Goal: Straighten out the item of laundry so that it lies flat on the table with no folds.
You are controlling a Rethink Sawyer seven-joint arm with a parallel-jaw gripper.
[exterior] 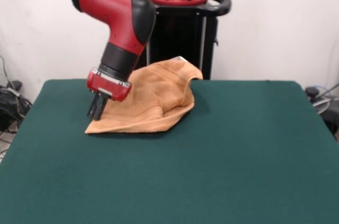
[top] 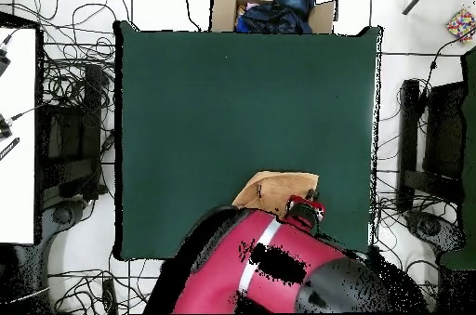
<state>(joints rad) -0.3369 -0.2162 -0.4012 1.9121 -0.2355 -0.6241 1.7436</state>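
A plain white wall stands behind the scene, and cables trail over the pale floor around the table (exterior: 254, 144), whose dark green top is far bigger than anything on it. A cardboard box (top: 270, 9) of dark clothing sits just off the table's edge opposite the robot.

The red arm (exterior: 114, 7) slants down over the side of the table nearest its base. There the towel (exterior: 153, 99) lies in a rumpled heap close to that edge: its lower layer is flat on the cloth, while the rest is folded up and over in a raised hump.

The gripper (exterior: 97, 108) is down at the towel's outer corner, its dark fingers (exterior: 99, 106) close together at the fabric; whether they actually pinch the cloth cannot be told.

The towel looks light, soft and limp, so it should drape and slide rather than hold a shape. A corner or hem of the top layer seems the best hold, drawn outward low over the table; a grip in the middle would likely only bunch it more.
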